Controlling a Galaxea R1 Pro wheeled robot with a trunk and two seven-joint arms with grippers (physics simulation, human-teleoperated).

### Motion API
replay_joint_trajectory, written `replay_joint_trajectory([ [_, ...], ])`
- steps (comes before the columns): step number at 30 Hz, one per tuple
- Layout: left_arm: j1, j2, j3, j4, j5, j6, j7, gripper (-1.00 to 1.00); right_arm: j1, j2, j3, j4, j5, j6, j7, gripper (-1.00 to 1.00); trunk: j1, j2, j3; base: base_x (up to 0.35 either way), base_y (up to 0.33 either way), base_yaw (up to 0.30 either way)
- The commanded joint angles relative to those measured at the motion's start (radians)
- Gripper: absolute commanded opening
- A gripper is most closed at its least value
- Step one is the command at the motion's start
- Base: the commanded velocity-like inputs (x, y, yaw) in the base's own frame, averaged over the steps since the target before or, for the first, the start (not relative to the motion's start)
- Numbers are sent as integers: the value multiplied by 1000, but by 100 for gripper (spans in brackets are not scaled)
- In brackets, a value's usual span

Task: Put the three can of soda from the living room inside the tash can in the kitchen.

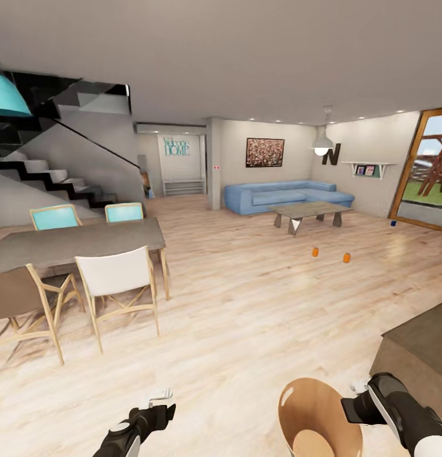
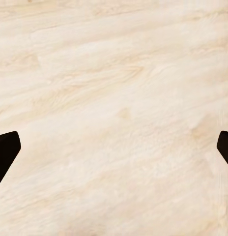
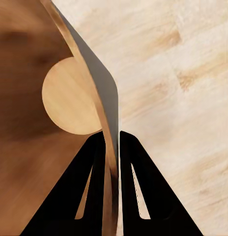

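Note:
Two orange cans of soda [image 1: 315, 252] [image 1: 347, 257] stand on the light wood floor of the living room, in front of the coffee table [image 1: 310, 210]. A dark blue can [image 1: 393, 223] stands farther right, near the glass door. The trash can [image 1: 319, 419], copper-brown inside, hangs low in the head view with my right gripper [image 1: 349, 406] shut on its rim. The right wrist view shows both fingers [image 3: 97, 167] clamped on the thin rim [image 3: 110, 123]. My left gripper [image 1: 159, 400] [image 2: 114, 150] is open over bare floor, holding nothing.
A grey dining table [image 1: 75, 241] with several chairs stands at the left, with stairs [image 1: 49, 178] behind it. The blue sofa [image 1: 284, 195] lines the far wall. A dark block [image 1: 418, 349] juts in at the right. Open wood floor stretches between me and the cans.

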Motion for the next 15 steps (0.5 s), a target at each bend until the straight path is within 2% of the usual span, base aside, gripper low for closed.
replay_joint_trajectory([
  [1,0,0,0,0,0,0,0,100,0,0,-1,0,-17,3,7,-100,0,0,0,347,0,-26],
  [6,0,0,0,0,0,-1,0,100,-1,0,-1,0,-17,3,7,-100,0,0,0,347,0,-112],
  [12,0,0,0,0,0,-1,0,100,-1,0,-1,0,-17,3,7,-100,0,0,0,347,0,-45],
  [15,0,0,0,0,0,-1,0,100,-1,-1,-1,0,-17,3,7,-100,0,0,0,347,0,-157],
])
